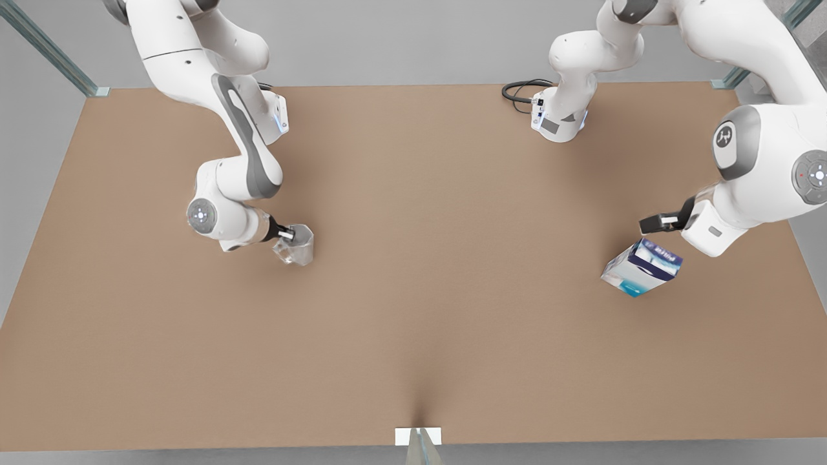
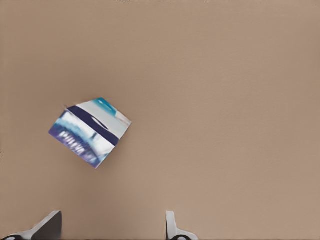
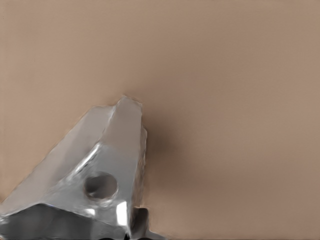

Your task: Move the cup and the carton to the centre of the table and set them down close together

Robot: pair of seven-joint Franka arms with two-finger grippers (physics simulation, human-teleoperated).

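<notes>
The silver faceted cup [image 1: 296,246] stands on the tan table [image 1: 439,310] toward the front view's left. My right gripper [image 1: 285,234] is shut on its rim. In the right wrist view the cup [image 3: 95,185] sits close under the camera, with one dark fingertip [image 3: 142,223] beside it. The white, teal and navy carton [image 1: 641,267] lies skewed on the table at the front view's right. My left gripper [image 1: 651,224] hovers just behind it, open and holding nothing. In the left wrist view the carton [image 2: 90,131] is ahead of the spread fingertips [image 2: 50,225].
A black cable [image 1: 521,91] loops at the table's back edge by one arm base. A white marker [image 1: 418,436] sits at the middle of the front edge. Glass frame posts [image 1: 48,48] stand at the back corners. Bare tabletop lies between the two objects.
</notes>
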